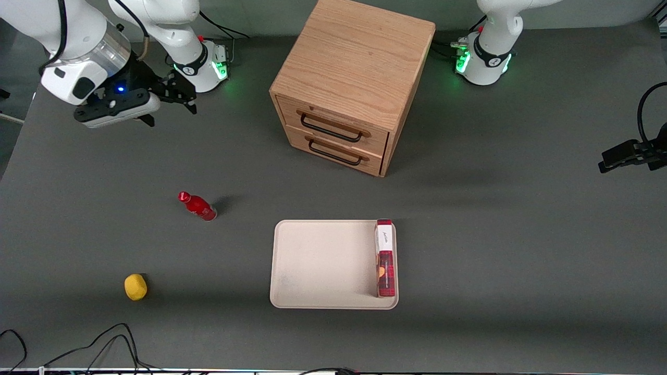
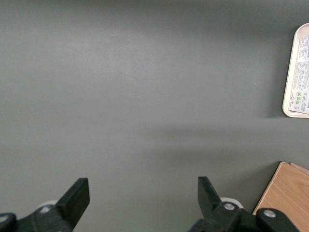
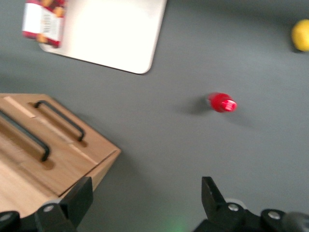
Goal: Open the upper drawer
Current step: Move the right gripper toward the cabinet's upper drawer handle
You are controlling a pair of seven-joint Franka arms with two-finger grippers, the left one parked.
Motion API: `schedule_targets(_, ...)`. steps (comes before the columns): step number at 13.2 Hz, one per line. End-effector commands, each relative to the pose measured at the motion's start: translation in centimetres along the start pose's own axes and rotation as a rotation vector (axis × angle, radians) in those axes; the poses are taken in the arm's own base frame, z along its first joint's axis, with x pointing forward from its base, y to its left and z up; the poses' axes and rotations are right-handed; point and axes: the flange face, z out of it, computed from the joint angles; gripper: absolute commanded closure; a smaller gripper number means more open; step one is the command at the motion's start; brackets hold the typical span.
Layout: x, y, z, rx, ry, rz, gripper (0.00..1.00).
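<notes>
Front view: the gripper [image 1: 169, 104] is hovering above the table [image 1: 521, 234] toward the working arm's end, fingers spread apart and holding nothing. The upper drawer [image 1: 333, 124] is sitting closed in the wooden cabinet [image 1: 354, 57], above the lower drawer [image 1: 336, 150]. A red bottle [image 1: 198, 206] is standing nearer the camera.
</notes>
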Motion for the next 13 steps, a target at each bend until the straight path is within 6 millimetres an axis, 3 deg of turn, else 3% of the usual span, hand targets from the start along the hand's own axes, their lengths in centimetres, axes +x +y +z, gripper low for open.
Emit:
schedule_targets(1,2.0,-0.1,1.0,0.095,0.005,-0.115,0.00)
schedule_targets(7,5.0,-4.9,6.9,0.139,-0.022,-0.308,0.00)
schedule_targets(13,7.6,-10.9,13.1,0.246,-0.069,-0.493,0.00)
